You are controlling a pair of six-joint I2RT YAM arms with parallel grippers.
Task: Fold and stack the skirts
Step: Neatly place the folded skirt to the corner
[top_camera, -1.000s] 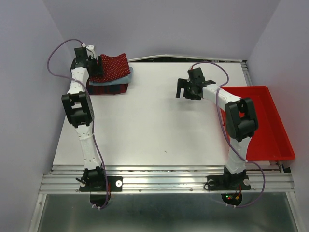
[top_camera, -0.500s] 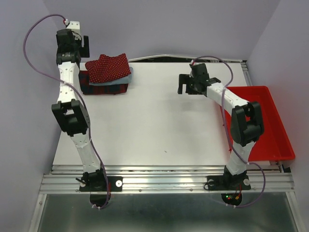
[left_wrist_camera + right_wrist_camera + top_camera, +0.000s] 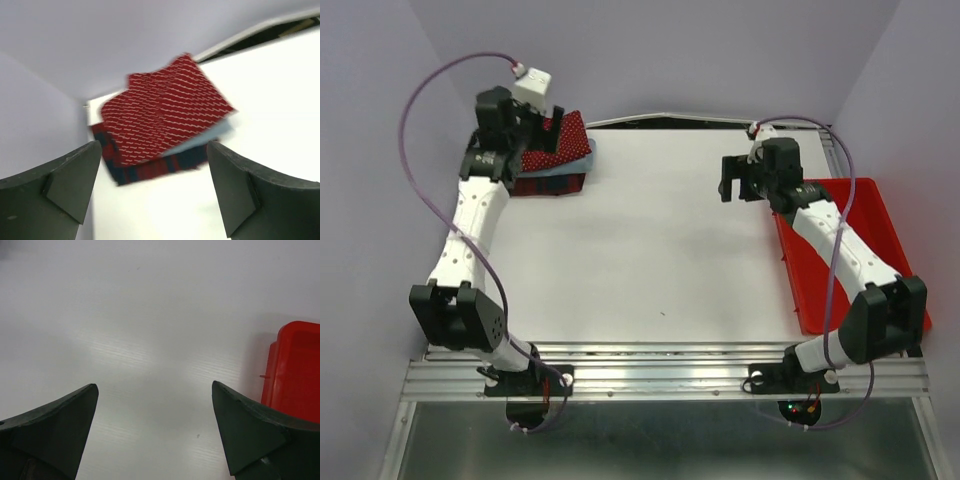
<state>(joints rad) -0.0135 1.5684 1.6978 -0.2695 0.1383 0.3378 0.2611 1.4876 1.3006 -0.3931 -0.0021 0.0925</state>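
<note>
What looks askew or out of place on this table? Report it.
The stack in the far left corner is untidy: the dotted red skirt on top sits skewed, so the pale blue skirt's corner and the plaid skirt's edge poke out beneath. Nothing else stands out.

Ahead of our left fingers (image 3: 55, 190) we find the top skirt (image 3: 162, 112) on the middle skirt (image 3: 207, 139), on the bottom skirt (image 3: 150, 171). The tray (image 3: 295, 370) sits ahead-right of our right fingers (image 3: 50, 427).
</note>
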